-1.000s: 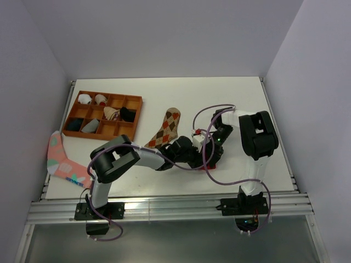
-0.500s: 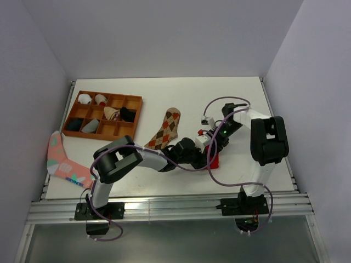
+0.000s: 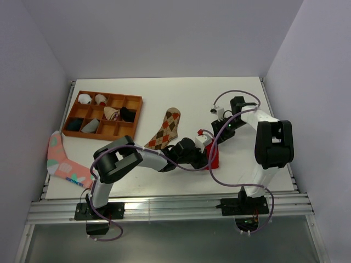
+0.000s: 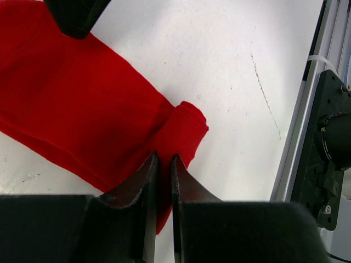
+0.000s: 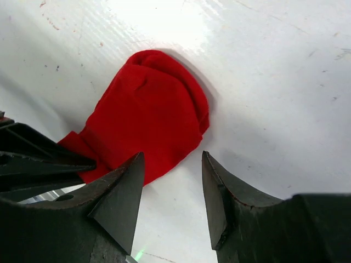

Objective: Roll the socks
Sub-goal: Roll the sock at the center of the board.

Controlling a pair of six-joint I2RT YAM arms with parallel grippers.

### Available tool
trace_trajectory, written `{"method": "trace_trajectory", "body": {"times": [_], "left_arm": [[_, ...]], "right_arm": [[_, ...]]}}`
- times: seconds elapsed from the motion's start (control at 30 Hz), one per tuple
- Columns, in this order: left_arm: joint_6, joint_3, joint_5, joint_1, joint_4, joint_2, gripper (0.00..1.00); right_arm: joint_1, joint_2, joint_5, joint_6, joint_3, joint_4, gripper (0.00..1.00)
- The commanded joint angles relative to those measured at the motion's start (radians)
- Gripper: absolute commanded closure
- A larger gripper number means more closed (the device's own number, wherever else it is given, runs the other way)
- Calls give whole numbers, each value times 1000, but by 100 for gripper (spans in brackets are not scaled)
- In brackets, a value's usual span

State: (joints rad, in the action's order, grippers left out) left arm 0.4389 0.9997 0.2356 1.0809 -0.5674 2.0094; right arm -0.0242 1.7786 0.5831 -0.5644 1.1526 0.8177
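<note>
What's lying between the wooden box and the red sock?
The brown argyle sock lies between the wooden box and the red sock, in the top view.

Left arm stretched low, reaching right. Left claw pinched almost shut on a fold of the red sock. Right arm upright with forearm angled back left. Right claw tips spread, gripping nothing.
</note>
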Motion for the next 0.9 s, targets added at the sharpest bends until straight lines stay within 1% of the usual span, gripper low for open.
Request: {"method": "trace_trajectory", "body": {"times": [0.0, 0.3, 0.6, 0.7, 0.8, 0.83, 0.87], "left_arm": [[3, -9, -12, 14, 80, 48, 100], [9, -1, -7, 13, 74, 54, 100], [12, 4, -7, 14, 70, 57, 100], [9, 5, -7, 14, 73, 55, 100], [3, 7, -7, 14, 84, 52, 100], [0, 7, -9, 14, 87, 51, 100], [-2, 8, -9, 14, 92, 48, 100]], "right_arm": [[9, -16, -19, 40, 10, -34, 46], [6, 67, -12, 35, 30, -22, 45], [-22, 93, -28, 60, 35, -29, 46], [-36, 110, -35, 58, 38, -25, 49], [-55, 122, -40, 57, 42, -23, 54], [-59, 123, -39, 57, 45, -22, 62], [-66, 128, -39, 55, 51, -17, 67]]}}
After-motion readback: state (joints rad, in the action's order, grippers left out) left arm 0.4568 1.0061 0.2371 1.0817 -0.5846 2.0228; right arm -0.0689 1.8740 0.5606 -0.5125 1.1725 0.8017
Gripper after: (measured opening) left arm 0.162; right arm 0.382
